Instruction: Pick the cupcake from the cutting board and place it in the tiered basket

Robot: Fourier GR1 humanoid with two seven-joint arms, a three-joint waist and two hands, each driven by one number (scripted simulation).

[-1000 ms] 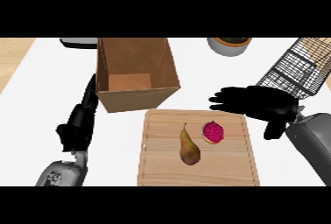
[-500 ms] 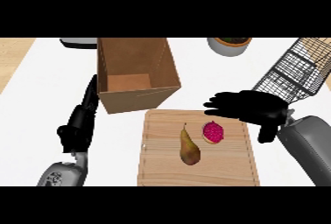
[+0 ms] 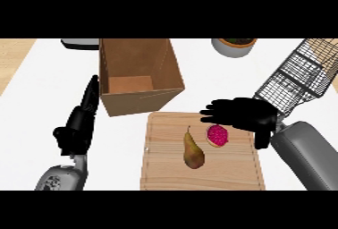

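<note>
The cupcake, pink-topped with a tan rim, lies on the wooden cutting board near its far right part. My right hand hovers just above and behind it, fingers spread and pointing left, thumb hanging down at the cupcake's right; it holds nothing. The black wire tiered basket stands at the right edge, tilted in view. My left hand rests at the left of the board, fingers straight and pointing away, empty.
A brown pear lies on the board left of the cupcake. An open cardboard box stands behind the board. A grey pot sits at the back, and a dark object at the back left.
My right hand has moved left and slightly nearer, from beside the basket to over the board's far edge above the cupcake. The left hand has not moved.
</note>
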